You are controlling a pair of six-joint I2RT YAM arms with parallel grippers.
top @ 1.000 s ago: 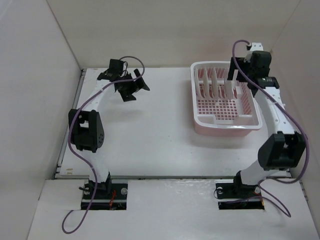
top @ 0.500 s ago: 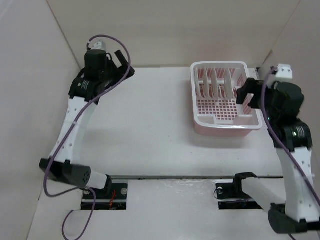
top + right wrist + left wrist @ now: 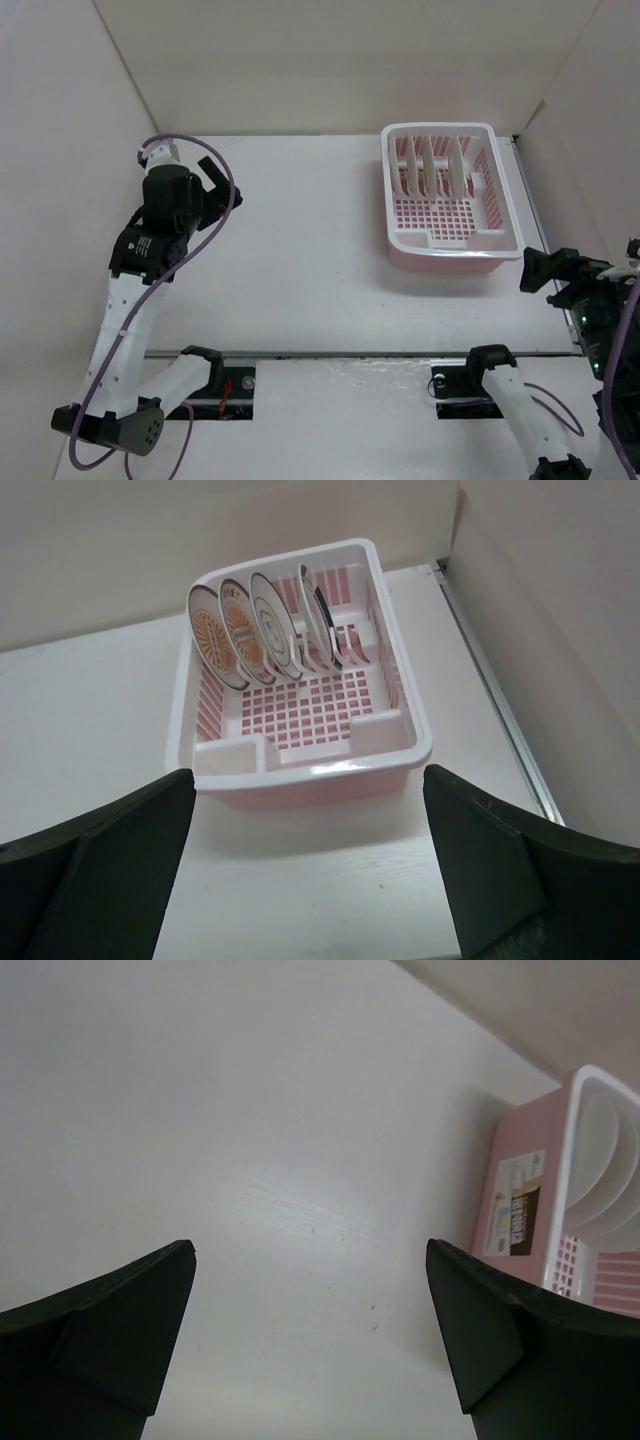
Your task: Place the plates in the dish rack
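The pink dish rack [image 3: 455,258] with a white rim stands at the back right of the table. Several plates [image 3: 431,163] stand upright in its slots. In the right wrist view the rack [image 3: 400,695] holds two orange sunburst plates [image 3: 212,632], a dark-ringed plate [image 3: 272,632] and a dark-rimmed plate [image 3: 320,628] seen nearly edge-on. My right gripper [image 3: 545,270] is open and empty, in front of and to the right of the rack; it also shows in its own view [image 3: 306,772]. My left gripper [image 3: 215,182] is open and empty over the left side of the table [image 3: 310,1245], far from the rack [image 3: 520,1210].
Cardboard walls enclose the table at the back [image 3: 330,70], left [image 3: 60,200] and right [image 3: 590,140]. A metal strip [image 3: 495,700] runs along the table's right edge beside the rack. The rack carries a label [image 3: 521,1205] on its left side.
The right arm has swung away from the back. The right gripper left the rack and moved toward the front right. The left gripper moved to the left and up.
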